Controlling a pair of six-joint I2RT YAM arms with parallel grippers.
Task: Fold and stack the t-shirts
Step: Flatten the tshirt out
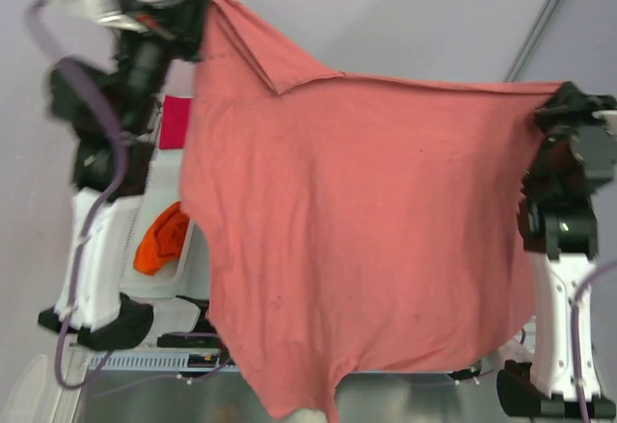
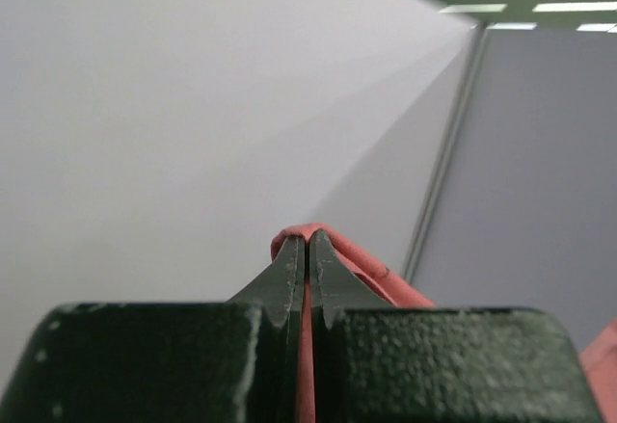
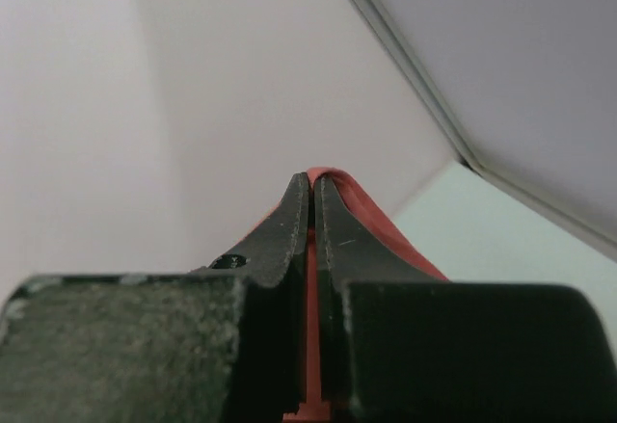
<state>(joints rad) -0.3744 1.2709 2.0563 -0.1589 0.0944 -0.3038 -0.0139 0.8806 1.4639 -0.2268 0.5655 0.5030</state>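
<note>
The salmon-pink t-shirt [image 1: 366,230] hangs spread wide in the air between both arms and fills the middle of the top view. My left gripper [image 1: 204,1] is shut on its upper left corner; the left wrist view shows the cloth [image 2: 362,264] pinched between the closed jaws [image 2: 308,240]. My right gripper [image 1: 559,95] is shut on its upper right corner, with cloth [image 3: 371,216] clamped in the jaws [image 3: 310,182]. An orange t-shirt [image 1: 162,238] lies crumpled in the white mesh basket [image 1: 190,269] at the left. A crimson t-shirt [image 1: 174,122] shows behind the left arm.
The hanging shirt hides most of the table. The left arm's base [image 1: 96,322] and the right arm's base [image 1: 554,394] stand at the near edge. A grey wall seam [image 1: 545,18] runs at the upper right.
</note>
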